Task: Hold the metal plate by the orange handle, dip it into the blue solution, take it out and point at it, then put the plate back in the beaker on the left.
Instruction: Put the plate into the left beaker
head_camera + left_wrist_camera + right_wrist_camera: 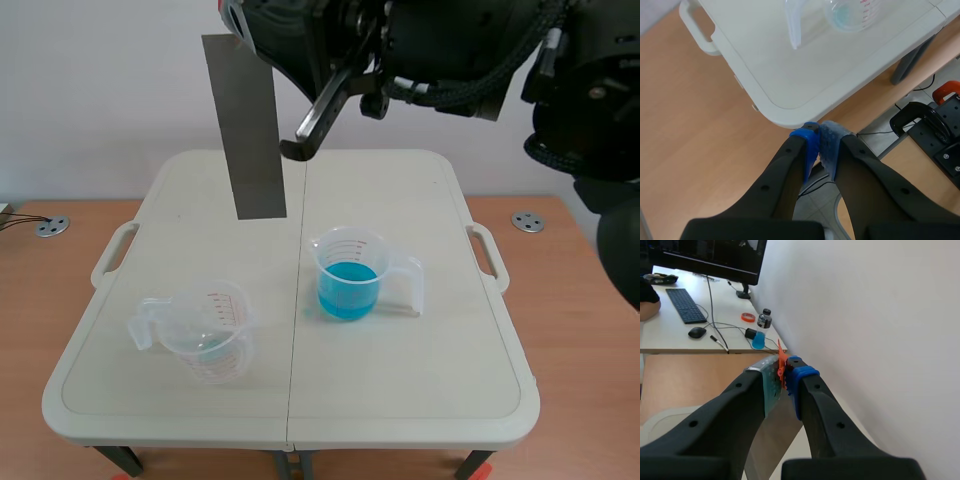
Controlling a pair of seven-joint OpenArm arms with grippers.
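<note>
Scene cam first. The plate (245,125) hangs upright in mid-air above the table (420,400), up and left of the blue jug (350,275) as I see it, and clear of both jugs. Its top end goes behind the black arm bulk (430,40) across the top, so I can't see the grip from here. What looks like part of the right gripper (292,150) pokes down w/ its tip just beside the plate's right edge. Touching or not, can't tell.

The blue jug sits just right of the table's middle seam, part full of blue liquid (347,290), handle to the right. The empty jug (200,335) is nearer me and further left, well apart from the blue one.

Left wrist cam: left gripper (819,132) is clenched on nothing, pads (809,145) pressed together. Ahead of it is the table corner (790,75) w/ the empty jug (850,10) on it. Off to the side there's a black clamp (920,120) down by the floor.

Right wrist cam: right gripper (785,371) is clamped on the orange handle (781,364), and the grey plate (772,440) drops away below the fingers. There's a white wall (880,340) close on one side. On the other side is a desk (670,337) w/ keyboard (685,305), mouse (696,332) and a small bottle (764,318).
</note>
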